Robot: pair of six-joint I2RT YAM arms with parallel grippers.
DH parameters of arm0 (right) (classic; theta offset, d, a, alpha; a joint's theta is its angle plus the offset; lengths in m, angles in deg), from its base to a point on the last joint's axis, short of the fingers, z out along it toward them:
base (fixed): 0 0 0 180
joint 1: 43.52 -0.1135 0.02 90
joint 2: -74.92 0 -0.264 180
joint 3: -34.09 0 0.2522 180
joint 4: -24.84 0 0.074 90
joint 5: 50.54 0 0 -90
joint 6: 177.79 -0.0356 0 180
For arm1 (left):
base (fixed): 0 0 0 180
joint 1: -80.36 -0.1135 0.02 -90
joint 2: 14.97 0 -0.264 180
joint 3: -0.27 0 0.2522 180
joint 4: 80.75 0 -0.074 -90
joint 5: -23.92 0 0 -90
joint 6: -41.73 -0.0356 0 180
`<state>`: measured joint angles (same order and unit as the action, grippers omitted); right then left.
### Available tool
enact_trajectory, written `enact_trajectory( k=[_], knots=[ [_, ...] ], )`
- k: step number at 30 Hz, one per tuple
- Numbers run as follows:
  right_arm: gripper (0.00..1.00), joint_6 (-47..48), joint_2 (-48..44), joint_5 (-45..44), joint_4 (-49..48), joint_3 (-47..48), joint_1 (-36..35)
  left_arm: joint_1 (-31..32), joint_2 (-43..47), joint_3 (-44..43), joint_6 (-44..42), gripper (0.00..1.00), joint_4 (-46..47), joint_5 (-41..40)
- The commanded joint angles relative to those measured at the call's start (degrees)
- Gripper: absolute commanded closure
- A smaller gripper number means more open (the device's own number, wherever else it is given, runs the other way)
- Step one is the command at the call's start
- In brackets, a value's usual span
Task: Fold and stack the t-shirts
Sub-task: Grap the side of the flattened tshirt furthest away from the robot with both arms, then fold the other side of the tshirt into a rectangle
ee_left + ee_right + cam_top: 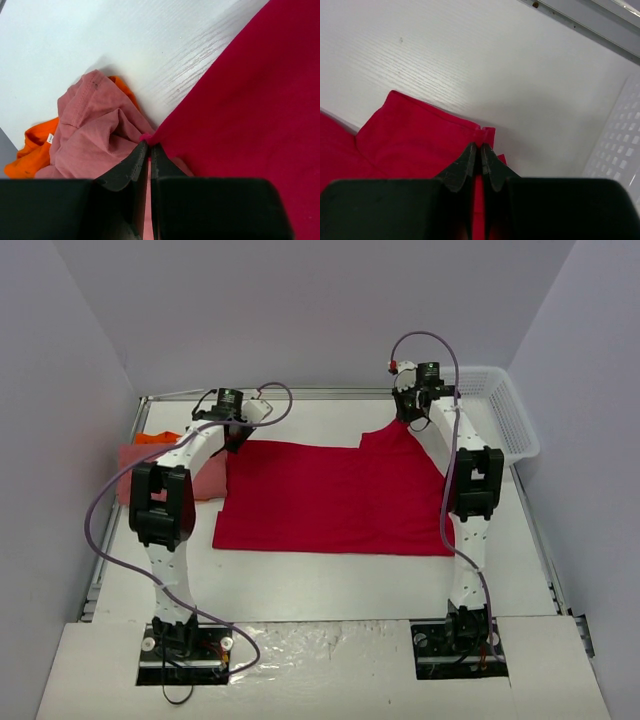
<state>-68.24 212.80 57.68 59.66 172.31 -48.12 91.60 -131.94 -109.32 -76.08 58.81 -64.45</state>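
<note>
**A:** What does the cloth look like?

**B:** The red t-shirt (330, 498) is the biggest thing. It lies spread nearly flat across the middle of the surface (330, 585), with one flap raised at its far right corner. The salmon pink t-shirt (95, 135) is crumpled at the left edge, lying on the smaller orange t-shirt (27, 150).

**A:** And your claws?

**B:** Both are pinched tight. My left claw (149, 146) grips a small nub of the red shirt's far left corner, right beside the pink one. My right claw (480, 146) grips the red hem at the raised flap.

**A:** Do the views differ?

**B:** Only the top view shows the whole red shirt. My left wrist view shows the pink folds and a white label on the orange. My right wrist view shows the white mesh basket (620, 135) at the far right corner, close to the flap but apart from it.
</note>
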Motion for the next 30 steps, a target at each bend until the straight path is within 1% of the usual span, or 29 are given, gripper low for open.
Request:
enact_trajectory(
  k=[1, 19, 30],
  knots=[
    [1.00, 0.22, -5.34, -0.55, 0.91, -2.03, -0.50, 0.36, 5.17, -0.59, 0.65, 0.98, 0.66, -0.40],
    [1.00, 1.02, -19.04, 0.42, 1.18, -14.95, -0.50, 0.27, 11.41, 5.13, 0.57, 0.98, 0.93, 0.48],
    [1.00, 1.89, -25.38, 0.59, 2.32, -21.63, -0.58, 0.36, 15.54, 9.69, 0.22, 0.98, -0.22, 2.50]
  ],
)
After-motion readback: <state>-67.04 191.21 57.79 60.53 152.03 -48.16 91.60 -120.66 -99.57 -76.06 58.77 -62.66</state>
